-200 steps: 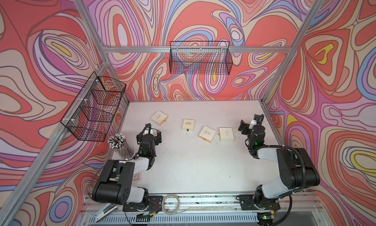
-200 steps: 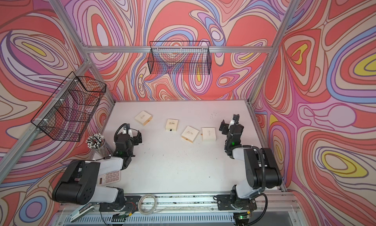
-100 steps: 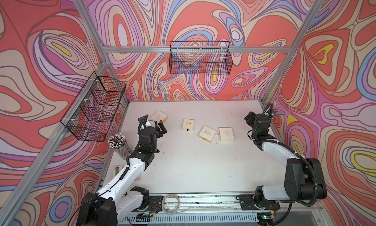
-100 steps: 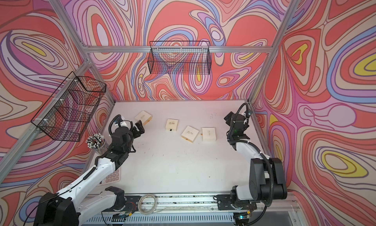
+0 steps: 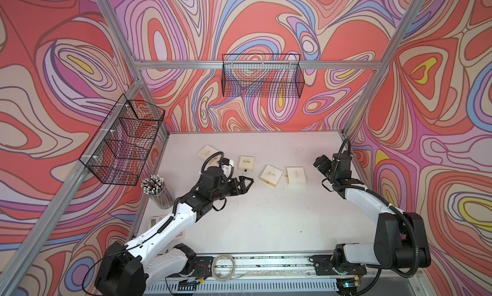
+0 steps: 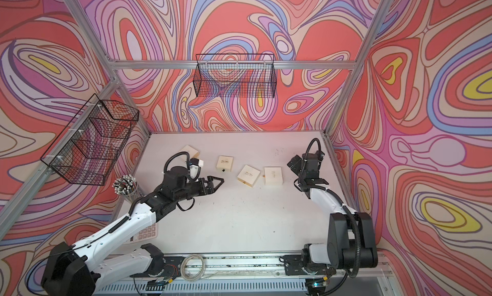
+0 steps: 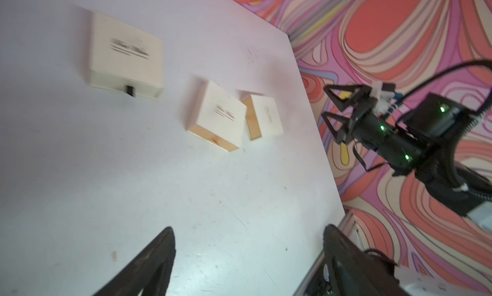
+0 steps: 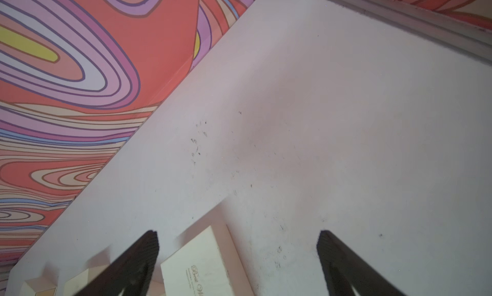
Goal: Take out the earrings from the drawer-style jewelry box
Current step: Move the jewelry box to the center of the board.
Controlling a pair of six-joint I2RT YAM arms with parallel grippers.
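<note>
Four cream jewelry boxes lie in a row at the back of the table. One with a black pull tab (image 5: 246, 163) (image 7: 125, 57) sits beside a tilted one (image 5: 271, 175) (image 7: 218, 116). The rightmost box (image 5: 296, 176) (image 8: 197, 265) has its drawer a little way out. The fourth (image 5: 207, 150) is partly behind my left arm. The earrings are hidden. My left gripper (image 5: 246, 185) (image 6: 217, 184) (image 7: 246, 244) is open and empty, in front of the tabbed box. My right gripper (image 5: 319, 164) (image 6: 294, 164) (image 8: 238, 244) is open, just right of the rightmost box.
A cup of pencils (image 5: 157, 190) stands at the left edge, with a calculator (image 6: 145, 232) partly under my left arm. Black wire baskets hang on the left wall (image 5: 122, 140) and the back wall (image 5: 262, 78). A coiled cable (image 5: 223, 262) lies on the front rail.
My left arm has stretched out and carried its gripper to the right, toward the middle boxes. My right arm has unfolded and its gripper now points at the rightmost box.
</note>
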